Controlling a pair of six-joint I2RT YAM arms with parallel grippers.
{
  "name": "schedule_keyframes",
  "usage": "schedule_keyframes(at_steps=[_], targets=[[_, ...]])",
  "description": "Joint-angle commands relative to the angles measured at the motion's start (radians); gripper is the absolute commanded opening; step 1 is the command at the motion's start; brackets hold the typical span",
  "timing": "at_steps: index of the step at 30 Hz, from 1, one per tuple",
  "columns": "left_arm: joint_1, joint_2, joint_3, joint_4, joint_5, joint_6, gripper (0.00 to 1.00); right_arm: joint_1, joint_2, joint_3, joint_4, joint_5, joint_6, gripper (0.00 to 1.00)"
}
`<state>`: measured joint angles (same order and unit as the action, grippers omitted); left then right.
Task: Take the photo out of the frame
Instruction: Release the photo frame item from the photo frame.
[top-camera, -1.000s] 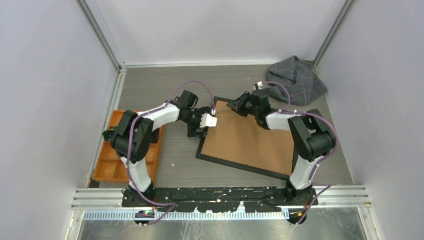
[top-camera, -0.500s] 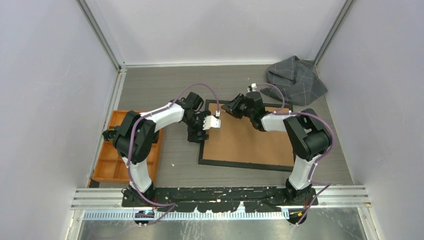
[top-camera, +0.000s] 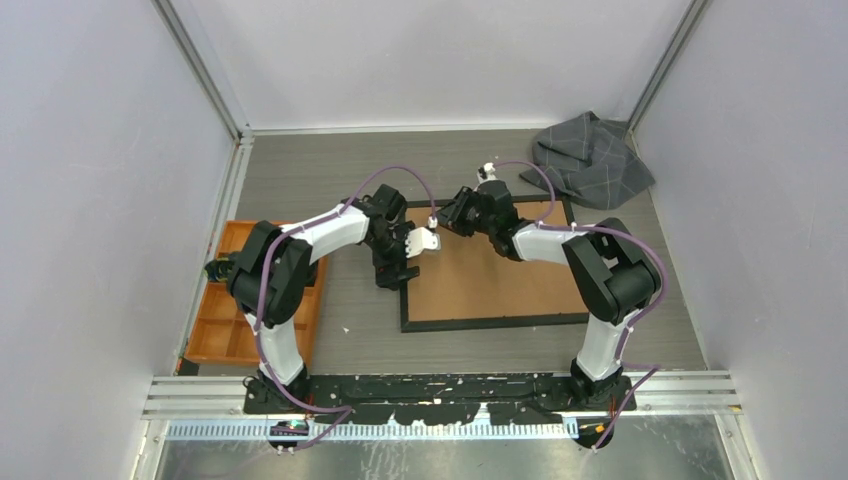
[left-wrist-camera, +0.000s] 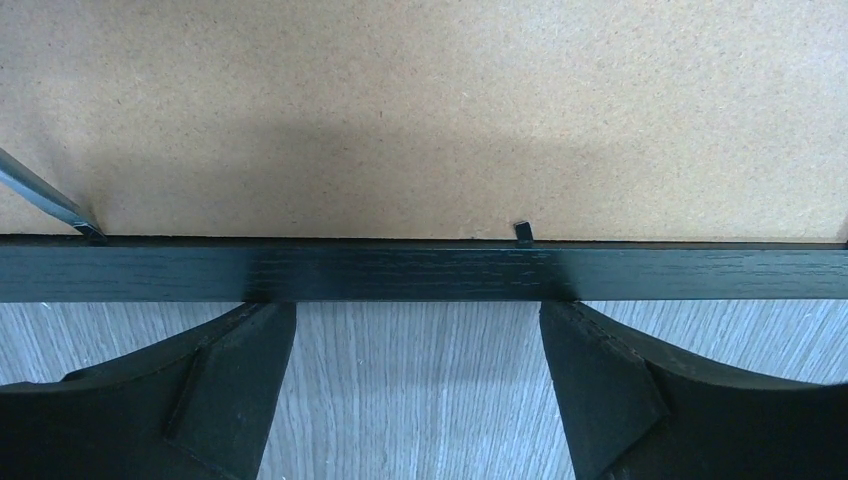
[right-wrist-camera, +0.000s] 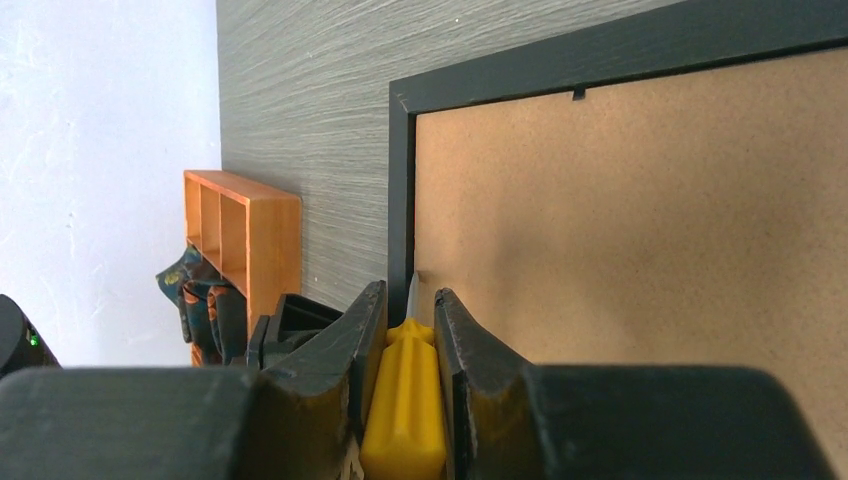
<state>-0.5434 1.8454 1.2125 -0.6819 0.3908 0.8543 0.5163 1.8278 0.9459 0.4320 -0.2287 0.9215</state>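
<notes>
A: What is the surface and the room?
B: A grey wood-grain table (top-camera: 300, 170) between pale walls (top-camera: 430, 60). The frame (top-camera: 490, 323) lies back up, mid-table.
A: And the photo?
B: Hidden; only the brown backing board (top-camera: 500, 285) shows. The left gripper (left-wrist-camera: 415, 320) has its jaws apart at the frame's left edge. The right gripper (right-wrist-camera: 408, 300) is clamped on a yellow-handled screwdriver (right-wrist-camera: 405, 400).

Left gripper (left-wrist-camera: 420, 335) wide, right gripper (right-wrist-camera: 410, 300) pinched.
</notes>
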Motion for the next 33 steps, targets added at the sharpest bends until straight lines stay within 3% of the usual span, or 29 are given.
schedule_keyframes(at_steps=[1,13,24,30,33], targets=[[-0.031,-0.003,0.015,0.155,0.098,-0.065,0.94,0.077,0.012,0.033,0.005,-0.134,0.012,0.01],[-0.016,-0.015,0.007,0.191,0.101,-0.119,0.97,0.051,0.036,0.082,-0.036,-0.182,-0.045,0.01],[-0.035,-0.102,-0.056,0.241,0.221,-0.243,0.97,0.025,0.041,0.080,-0.024,-0.219,-0.061,0.01],[0.115,-0.229,-0.056,0.245,0.331,-0.262,0.99,0.025,0.052,0.104,-0.058,-0.222,-0.092,0.01],[0.199,-0.239,-0.066,0.359,0.282,-0.378,1.00,0.026,0.049,0.124,-0.093,-0.220,-0.124,0.01]])
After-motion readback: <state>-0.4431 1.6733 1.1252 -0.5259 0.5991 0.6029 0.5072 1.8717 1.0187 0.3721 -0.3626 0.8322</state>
